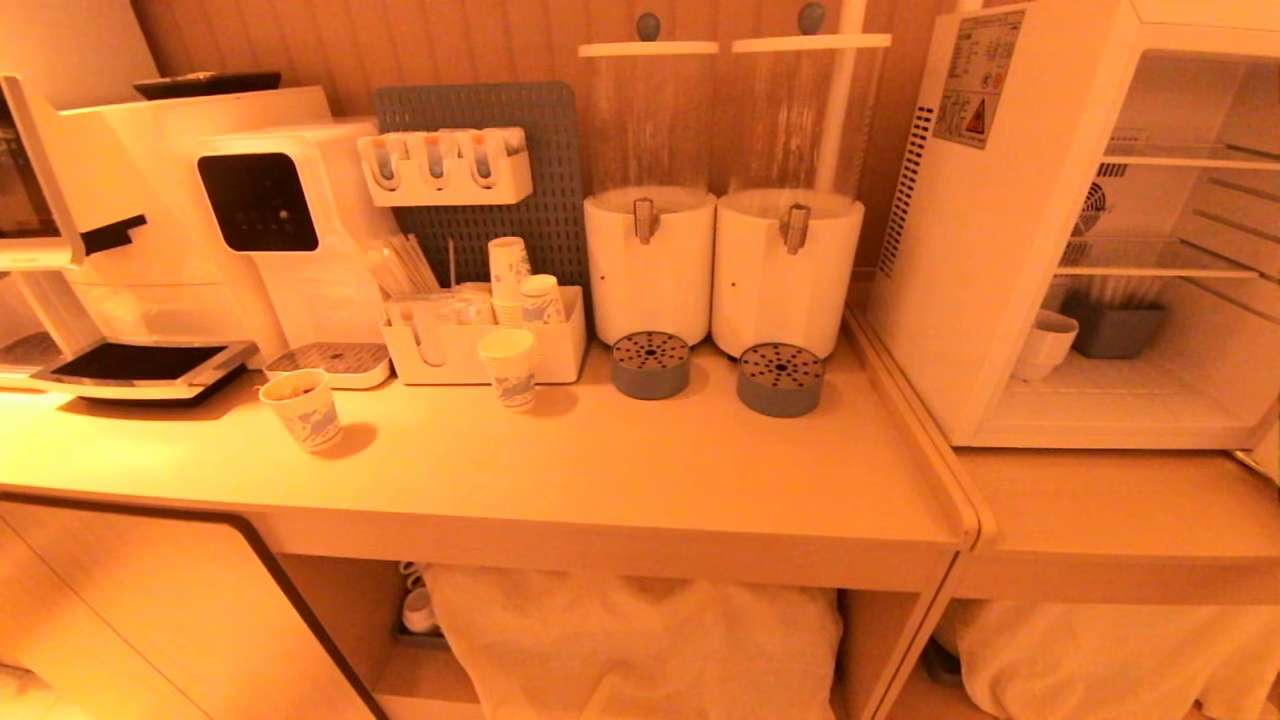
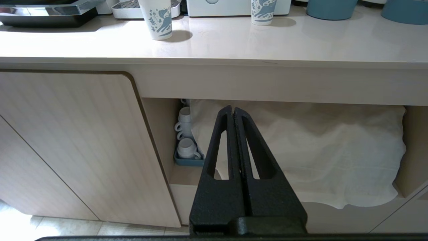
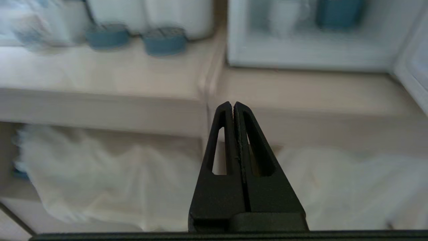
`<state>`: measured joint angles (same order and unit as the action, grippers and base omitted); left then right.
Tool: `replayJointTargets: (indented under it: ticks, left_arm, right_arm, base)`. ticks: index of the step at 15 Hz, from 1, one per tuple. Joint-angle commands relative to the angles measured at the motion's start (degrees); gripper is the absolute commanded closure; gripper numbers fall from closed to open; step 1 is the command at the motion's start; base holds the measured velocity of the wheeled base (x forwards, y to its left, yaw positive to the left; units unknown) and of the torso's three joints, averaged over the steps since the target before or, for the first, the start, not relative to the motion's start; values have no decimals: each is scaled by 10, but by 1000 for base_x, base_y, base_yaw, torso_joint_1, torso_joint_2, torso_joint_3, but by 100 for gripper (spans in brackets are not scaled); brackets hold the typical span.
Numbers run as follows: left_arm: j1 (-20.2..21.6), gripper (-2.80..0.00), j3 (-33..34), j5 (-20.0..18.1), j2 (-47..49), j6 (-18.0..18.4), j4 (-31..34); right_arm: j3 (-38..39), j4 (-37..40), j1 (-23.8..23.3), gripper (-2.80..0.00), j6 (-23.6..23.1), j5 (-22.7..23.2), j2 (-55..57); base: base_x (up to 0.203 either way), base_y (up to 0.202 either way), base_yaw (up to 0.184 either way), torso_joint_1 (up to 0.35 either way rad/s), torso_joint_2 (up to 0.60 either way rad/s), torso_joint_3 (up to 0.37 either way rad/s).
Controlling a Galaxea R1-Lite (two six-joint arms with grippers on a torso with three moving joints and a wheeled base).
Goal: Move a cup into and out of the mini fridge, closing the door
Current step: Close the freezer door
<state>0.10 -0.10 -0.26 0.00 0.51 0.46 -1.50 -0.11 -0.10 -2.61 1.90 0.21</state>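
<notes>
The white mini fridge (image 1: 985,300) stands open at the right end of the counter. The small white cup (image 1: 1045,343) sits on its floor at the left, beside a grey-blue container (image 1: 1113,328). The door (image 3: 409,80) is swung out to the right, and only its white frame edge shows. Neither arm appears in the head view. My left gripper (image 2: 233,108) is shut and empty, held low in front of the cabinet below the counter. My right gripper (image 3: 233,103) is also shut and empty, below the counter's front edge, facing the fridge.
Two white dispensers (image 1: 650,265) with grey drip cups (image 1: 780,380) stand left of the fridge. Printed paper cups (image 1: 302,408) and drink machines (image 1: 290,230) fill the counter's left. White cloth (image 2: 301,150) and a blue tray of white cups (image 2: 187,150) lie on the shelf below.
</notes>
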Motion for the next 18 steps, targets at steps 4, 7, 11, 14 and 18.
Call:
replayJointTargets:
  ticks: [4,7,11,14,18]
  left_arm:
    - [1,0,0,0,0,0,0]
    - [1,0,-1,0,0,1,0]
    - [1,0,0,0,0,1,0]
    - [0,0,0,0,0,1,0]
    - [0,0,0,0,0,0,0]
  right_arm:
    - [18,5,0,0,0,-8,1]
    - [17,5,0,0,0,-8,1]
    - [17,5,0,0,0,-9,1]
    - [17,5,0,0,1,-9,1]
    - [17,5,0,0,1,-9,1]
  base:
    - [0,0,0,0,0,0]
    - [0,0,0,0,0,0]
    - [-177,0,0,5,3,4]
    - [-191,0,-1,4,2,-1]
    - [-98,0,2,4,1,3]
